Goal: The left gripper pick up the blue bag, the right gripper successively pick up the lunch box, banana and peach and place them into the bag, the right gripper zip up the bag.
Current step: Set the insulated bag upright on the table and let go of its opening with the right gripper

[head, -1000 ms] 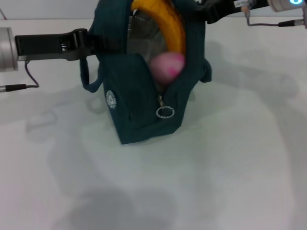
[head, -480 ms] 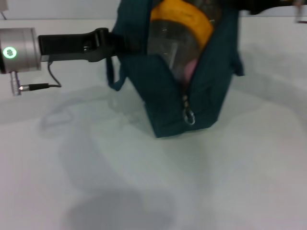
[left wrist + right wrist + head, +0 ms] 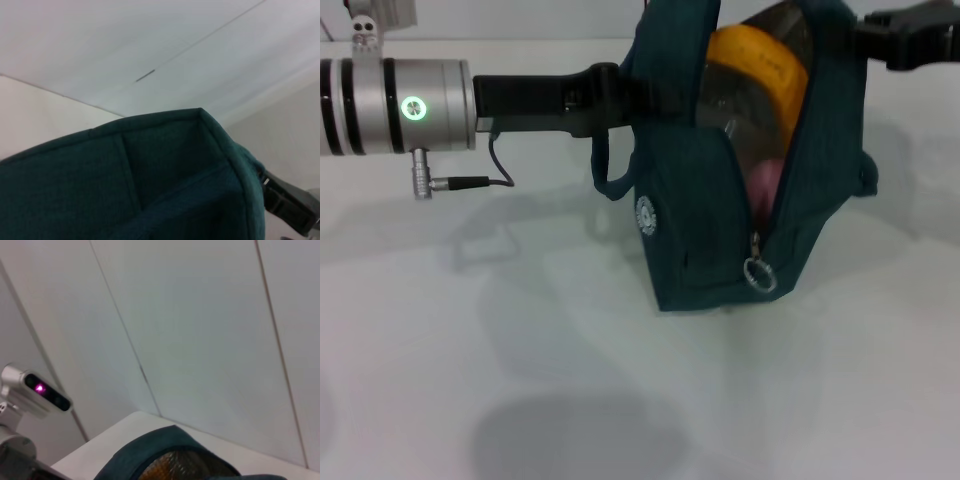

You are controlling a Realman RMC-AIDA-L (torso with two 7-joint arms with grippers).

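Hanging open-mouthed: the bag held from both sides

Nearest the camera in the head view lies the pale table (image 3: 620, 400), bare across the lower half of the frame. Just above centre-right hangs the blue bag (image 3: 690, 240), its base above the table, its front zipper parted and the ring pull (image 3: 759, 274) hanging low on the seam. A small round white badge (image 3: 644, 214) marks its left-facing panel.

Inside the gap, the pink peach (image 3: 765, 185) shows low down; above it the clear lunch box (image 3: 760, 110) catches the light, and the yellow banana (image 3: 760, 60) curves over it at the upper centre-right.

Farther back, the left gripper (image 3: 620, 92) reaches in from the upper left of the frame, its black fingers clamped on the bag's top edge beside the hanging strap loop (image 3: 605, 170). The right gripper (image 3: 890, 40) enters at the upper right corner, pinching the bag's rim.

The left wrist view is filled low down by the bag's teal fabric (image 3: 150, 180). The right wrist view shows the bag rim (image 3: 165, 450) at the bottom edge, with wall panels behind.
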